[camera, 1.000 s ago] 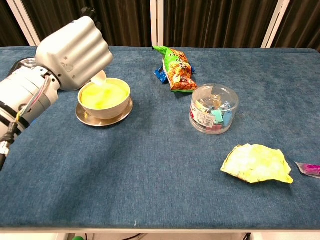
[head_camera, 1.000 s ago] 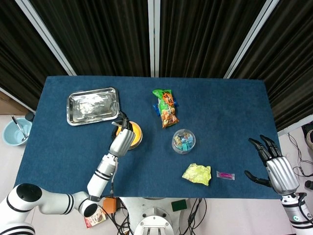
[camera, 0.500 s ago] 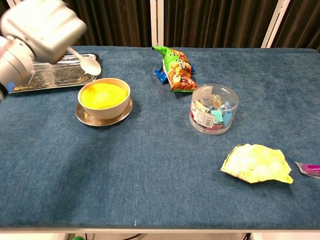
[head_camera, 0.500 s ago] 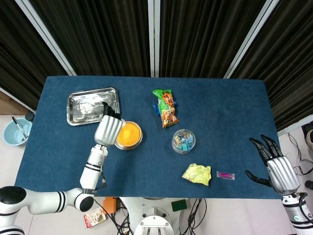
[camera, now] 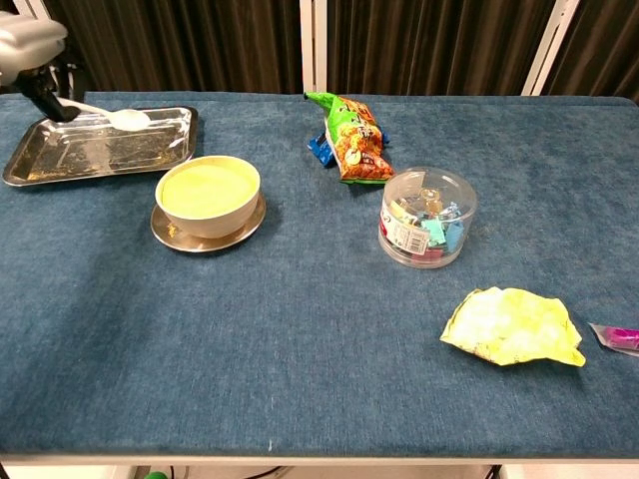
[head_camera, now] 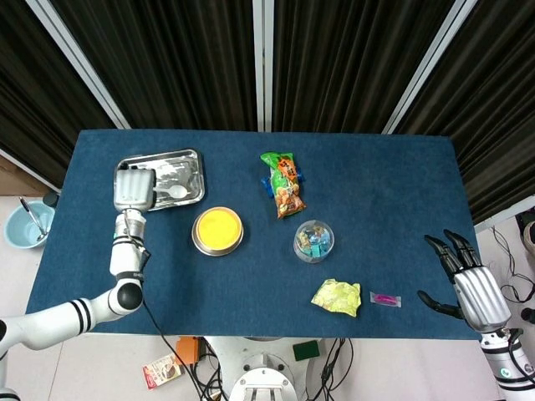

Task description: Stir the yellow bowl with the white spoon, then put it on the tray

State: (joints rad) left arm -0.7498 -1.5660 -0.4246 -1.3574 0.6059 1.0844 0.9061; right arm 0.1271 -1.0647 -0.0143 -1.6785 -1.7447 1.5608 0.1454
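No text can be read: the print on the green snack bag point(camera: 351, 140) and the label on the clear round tub point(camera: 427, 231) are too small to make out.

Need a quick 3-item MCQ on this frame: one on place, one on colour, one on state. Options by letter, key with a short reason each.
1. Where is the white spoon's bowl end?
A. Inside the yellow bowl
B. Over the tray
C. Beside the snack bag

2. What colour is the crumpled wrapper near the table's front edge?
A. Red
B. White
C. Yellow

3. What is the right hand doing?
A. Holding nothing, fingers apart
B. Gripping the clear tub
C. Pressing on the tray

Key:
1 B: the white spoon, held by the left hand, lies over the tray, away from the yellow bowl.
2 C: the crumpled wrapper is yellow.
3 A: the right hand is at the table's corner, fingers spread, far from the clear tub.
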